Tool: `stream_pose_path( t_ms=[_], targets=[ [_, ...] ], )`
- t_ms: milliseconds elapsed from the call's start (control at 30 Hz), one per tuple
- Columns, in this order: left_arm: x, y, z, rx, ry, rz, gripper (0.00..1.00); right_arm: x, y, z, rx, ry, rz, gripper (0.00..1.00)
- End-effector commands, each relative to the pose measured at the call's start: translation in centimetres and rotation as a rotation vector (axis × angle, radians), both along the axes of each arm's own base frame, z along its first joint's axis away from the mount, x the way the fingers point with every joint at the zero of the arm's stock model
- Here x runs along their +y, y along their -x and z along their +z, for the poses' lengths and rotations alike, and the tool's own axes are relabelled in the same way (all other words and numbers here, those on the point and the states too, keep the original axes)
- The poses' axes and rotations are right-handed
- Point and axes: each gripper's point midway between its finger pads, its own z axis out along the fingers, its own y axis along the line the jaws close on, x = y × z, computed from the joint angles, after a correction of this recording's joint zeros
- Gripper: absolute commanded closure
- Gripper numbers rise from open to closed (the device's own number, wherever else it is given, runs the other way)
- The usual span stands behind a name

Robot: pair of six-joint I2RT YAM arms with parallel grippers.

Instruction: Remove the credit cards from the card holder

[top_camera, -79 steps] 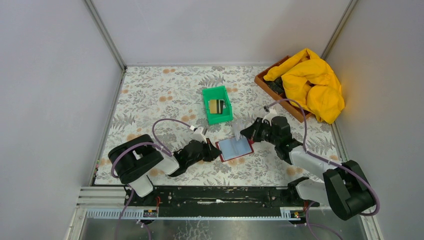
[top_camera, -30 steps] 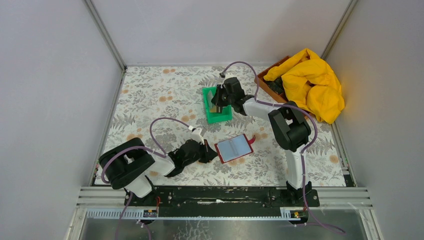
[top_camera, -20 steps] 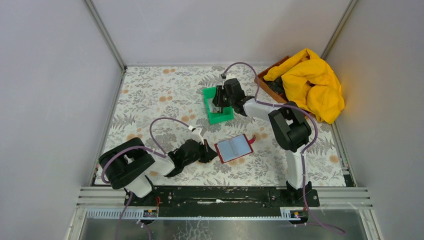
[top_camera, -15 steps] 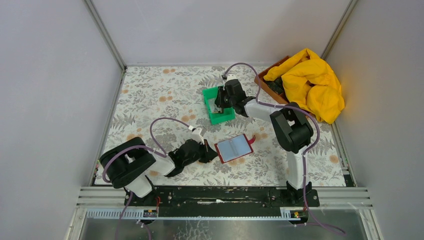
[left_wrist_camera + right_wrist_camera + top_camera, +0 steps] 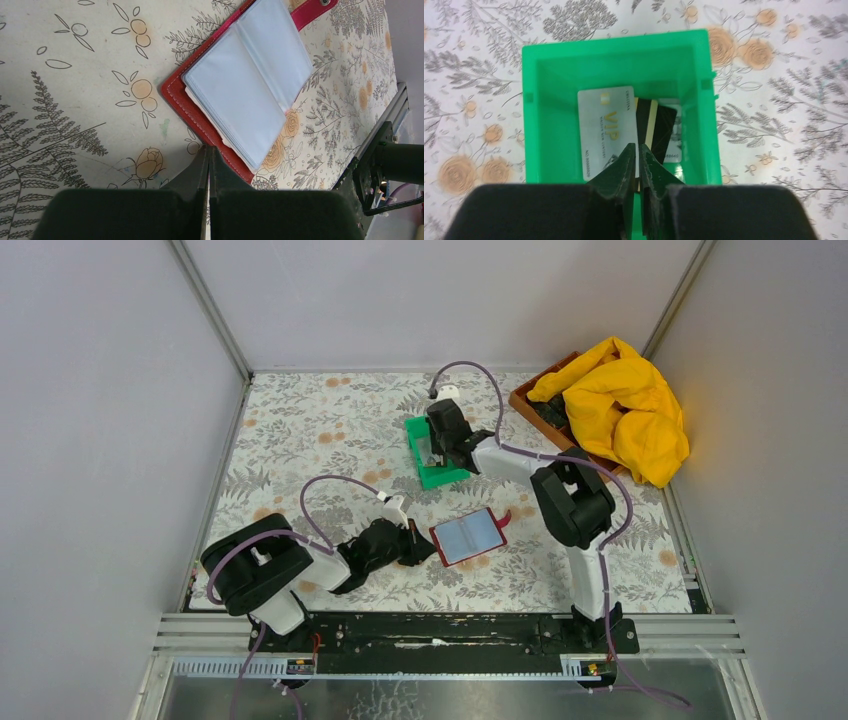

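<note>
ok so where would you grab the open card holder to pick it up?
Probably the red snap strap: it sticks out past the right edge of the card holder, while the rest lies open and flat. Come from above on the right side, jaws across the strap.

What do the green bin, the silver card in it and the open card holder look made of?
Green bin: moulded plastic, smooth and slightly glossy, uniform colour. Silver card: probably plastic with a satin metallic finish and gold VIP print. Card holder: red leather or imitation, with a stitched edge; its sleeves look like soft frosted plastic.
</note>
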Motion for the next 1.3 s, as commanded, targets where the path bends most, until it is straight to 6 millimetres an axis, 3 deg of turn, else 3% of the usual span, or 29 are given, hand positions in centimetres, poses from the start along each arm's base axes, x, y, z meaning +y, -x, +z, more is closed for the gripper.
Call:
stream_pose_path(
  t_ms=[0,233,633,967,1267],
  targets=[
    [0.3,-0.1,-0.1,-0.007,-0.009,0.002,1.0,-1.7,-1.6,1.1,-0.075,0.184,-0.103,0.89],
    [0.5,0.2,-0.3,-0.003,-0.007,0.001,1.0,-2.6,-2.0,-1.2,-0.042,0.274,-0.134,1.0],
    [0.6,0.2,-0.8,0.005,-0.009,0.003,1.0,-2.8,-1.8,-3.4,-0.006,0.332,-0.12,1.0],
    [0.8,0.3,-0.9,0.007,-0.009,0.005,1.0,-0.9,-1.1,-4.6,0.041,0.251,-0.041,1.0],
    [0.8,0.3,-0.9,0.01,-0.008,0.009,1.0,1.1,-0.7,-4.0,0.055,0.152,0.01,1.0]
  ],
)
